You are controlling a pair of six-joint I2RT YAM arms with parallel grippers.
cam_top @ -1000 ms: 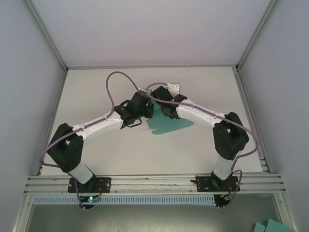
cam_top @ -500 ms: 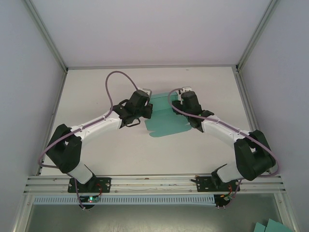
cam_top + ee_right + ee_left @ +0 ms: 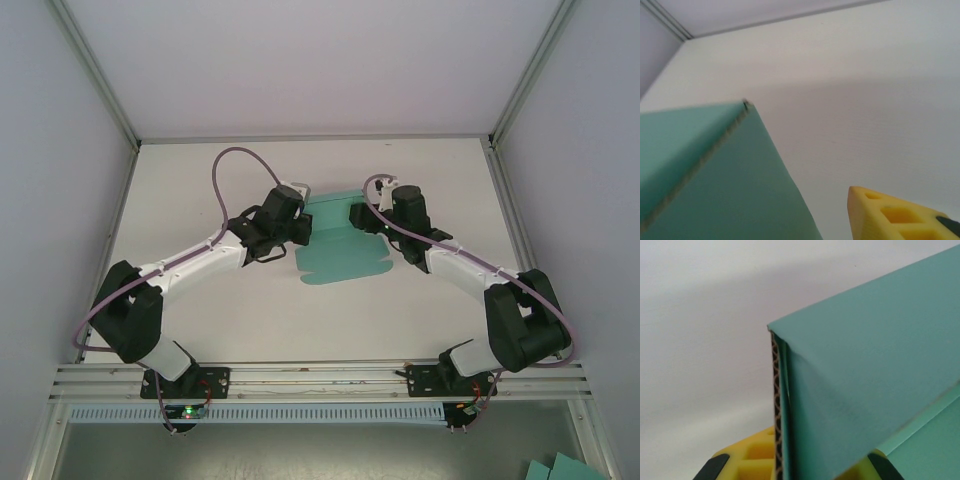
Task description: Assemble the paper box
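The paper box [image 3: 345,255] is a teal-green card part-folded and held up over mid-table, between the two grippers. My left gripper [image 3: 303,226] is shut on the card's left edge. In the left wrist view a folded panel [image 3: 865,380] with a brown corrugated edge stands upright between the yellow fingers [image 3: 752,460]. My right gripper [image 3: 360,216] sits at the card's far right corner, open. In the right wrist view one yellow finger [image 3: 895,215] stands apart from the teal panel [image 3: 715,180], with bare table between them.
Grey walls close in the white table [image 3: 200,320] on three sides. A metal rail [image 3: 320,378] runs along the near edge by the arm bases. Spare teal pieces [image 3: 558,468] lie below the table at the bottom right.
The right gripper has let go of the card and opened. Its arm swung out to the right. The left gripper kept its hold and moved slightly away with the card's edge.
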